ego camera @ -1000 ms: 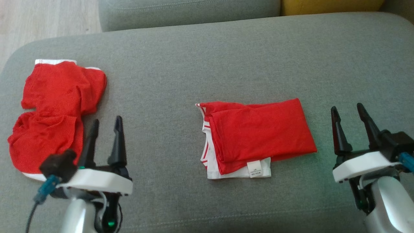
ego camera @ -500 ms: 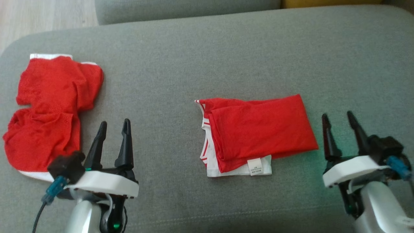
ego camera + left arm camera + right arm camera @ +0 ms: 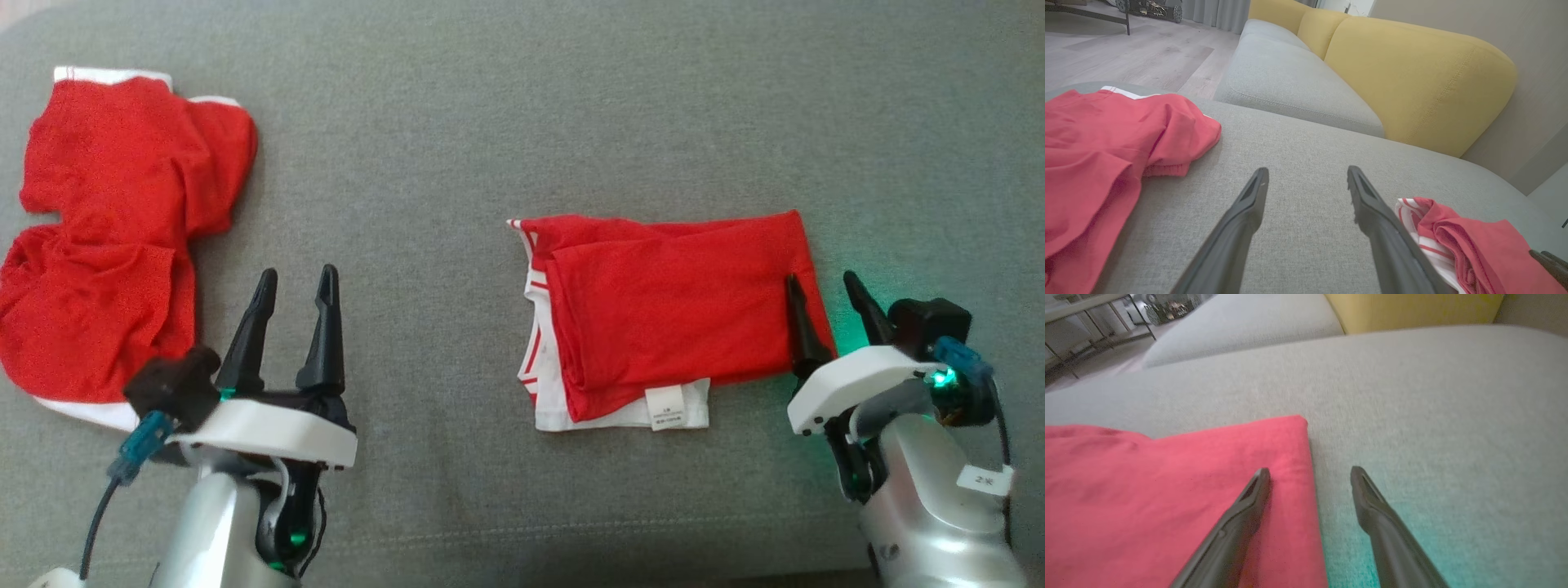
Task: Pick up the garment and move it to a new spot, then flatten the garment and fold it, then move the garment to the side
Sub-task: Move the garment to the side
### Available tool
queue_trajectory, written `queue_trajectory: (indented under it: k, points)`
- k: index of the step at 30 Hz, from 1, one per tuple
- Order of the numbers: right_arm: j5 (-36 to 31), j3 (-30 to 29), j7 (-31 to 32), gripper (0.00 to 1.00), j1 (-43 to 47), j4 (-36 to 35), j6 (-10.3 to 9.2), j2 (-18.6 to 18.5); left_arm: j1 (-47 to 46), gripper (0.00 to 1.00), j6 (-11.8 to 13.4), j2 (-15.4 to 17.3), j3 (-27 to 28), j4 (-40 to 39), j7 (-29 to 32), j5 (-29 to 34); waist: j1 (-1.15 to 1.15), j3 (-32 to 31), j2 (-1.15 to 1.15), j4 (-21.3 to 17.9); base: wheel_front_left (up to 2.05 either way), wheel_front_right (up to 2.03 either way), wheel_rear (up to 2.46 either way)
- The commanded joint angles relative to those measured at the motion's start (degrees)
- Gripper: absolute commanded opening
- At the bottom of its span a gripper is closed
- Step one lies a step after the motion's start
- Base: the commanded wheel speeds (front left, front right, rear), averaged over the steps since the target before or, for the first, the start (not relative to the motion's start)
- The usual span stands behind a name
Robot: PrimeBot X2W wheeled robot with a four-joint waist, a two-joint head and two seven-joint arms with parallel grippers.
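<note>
A folded red garment (image 3: 669, 310) with white striped trim and a label lies in the middle of the grey sofa cushion (image 3: 490, 122). My right gripper (image 3: 823, 282) is open at the garment's right edge: one finger lies over the red cloth (image 3: 1167, 490), the other over bare cushion. The right gripper (image 3: 1310, 470) straddles that edge in the right wrist view. My left gripper (image 3: 295, 273) is open over bare cushion, between the two garments, with nothing in it. In the left wrist view the left gripper (image 3: 1306, 169) has the folded garment (image 3: 1461, 241) at its lower right.
A second, crumpled red garment (image 3: 114, 220) with white trim lies at the cushion's left end, also visible as the red heap (image 3: 1106, 147). Beyond the cushion are another grey seat (image 3: 1290, 81), a yellow backrest (image 3: 1412, 77) and wooden floor (image 3: 1126, 53).
The head camera has tilted down, so the whole picture shifted. My right gripper has moved left onto the folded garment's right edge. The left gripper has shifted slightly right.
</note>
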Motion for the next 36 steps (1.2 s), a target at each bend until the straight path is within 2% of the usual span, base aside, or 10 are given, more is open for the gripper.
queue_trajectory:
  k: [1, 6, 7, 8, 13, 20, 22, 30, 36]
  points:
    - [-0.18, 0.93, 0.35, 1.00, -1.96, 0.96, 0.37, 0.38, -2.60, 1.00, -0.50, 0.48, 1.68, -2.25, -0.70, 0.14, 0.00, 0.61, 0.00, 0.41, 0.00, 0.00, 0.00]
    - [0.62, 1.15, 1.04, 1.00, -3.50, 4.63, 0.37, 0.82, -3.43, 1.00, -0.66, 0.48, 1.42, -3.27, -0.70, -1.01, 0.00, 1.09, 0.00, 0.79, 0.00, 0.00, 0.00]
    - [0.86, 1.63, 1.27, 0.36, -3.72, 5.42, 0.37, 0.90, -3.58, 1.00, -0.68, 0.48, 1.40, -3.29, -0.70, -1.08, 0.00, 1.08, 0.00, 0.87, 0.00, 0.00, 0.00]
    - [1.11, 2.23, 1.12, 0.00, -3.93, 5.93, 0.37, 0.94, -3.70, 1.00, -0.70, 0.48, 1.40, -3.28, -0.70, -1.13, 0.00, 1.04, 0.00, 0.92, 0.00, 0.00, 0.00]
    - [1.79, 4.48, -1.85, 0.00, -5.20, 5.72, 0.37, -0.04, -3.69, 1.00, -0.76, 0.48, 1.85, -3.07, -0.70, -1.51, 0.00, 0.19, 0.00, 0.72, 0.00, 0.00, 0.00]
    - [-5.01, 9.20, -4.49, 0.00, -7.44, -0.89, 0.37, -4.27, -3.52, 1.00, -0.71, 0.48, 1.55, -3.22, -0.70, -1.92, 0.00, -1.15, 0.00, 0.01, 0.00, 0.00, 0.00]
    - [-6.37, 10.91, -4.56, 0.00, -7.96, -2.83, 0.37, -5.29, -3.83, 1.00, -0.74, 0.48, 0.76, -3.69, -0.70, 0.65, 0.00, -1.31, 0.00, -0.17, 0.00, 0.00, 0.00]
    - [-6.37, 17.23, 1.10, 0.00, -12.99, -9.95, 0.37, -9.69, -5.35, 1.00, -0.72, 0.48, -2.95, -4.87, -0.70, 1.49, 0.00, -0.16, 0.00, -2.37, 0.00, 0.00, 0.00]
    - [-2.27, 16.59, 5.69, 0.00, -19.40, -9.01, 0.37, -15.66, -8.28, 1.00, -0.85, 0.48, -3.90, -5.50, -0.70, 1.95, 0.00, 4.32, 0.00, -4.56, 0.00, 0.00, 0.00]
